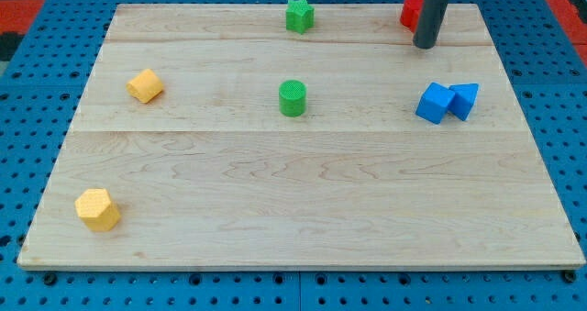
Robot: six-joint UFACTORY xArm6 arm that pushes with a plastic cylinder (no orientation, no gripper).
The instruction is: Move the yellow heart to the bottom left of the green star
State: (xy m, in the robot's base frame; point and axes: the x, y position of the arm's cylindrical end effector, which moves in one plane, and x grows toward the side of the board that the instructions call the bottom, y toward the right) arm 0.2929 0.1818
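Note:
The yellow heart (145, 85) lies at the board's left side, well left of and below the green star (299, 15), which sits at the middle of the view's top edge. My tip (426, 46) rests on the board at the top right, far from both. It is just below and right of a red block (411, 11), which the rod partly hides. The tip touches no yellow or green block.
A yellow hexagon (97, 209) lies at the bottom left. A green cylinder (293, 98) stands at the board's middle, below the star. A blue cube (434, 102) and a blue triangle (464, 100) touch each other at the right. The wooden board (303, 210) lies on a blue pegboard.

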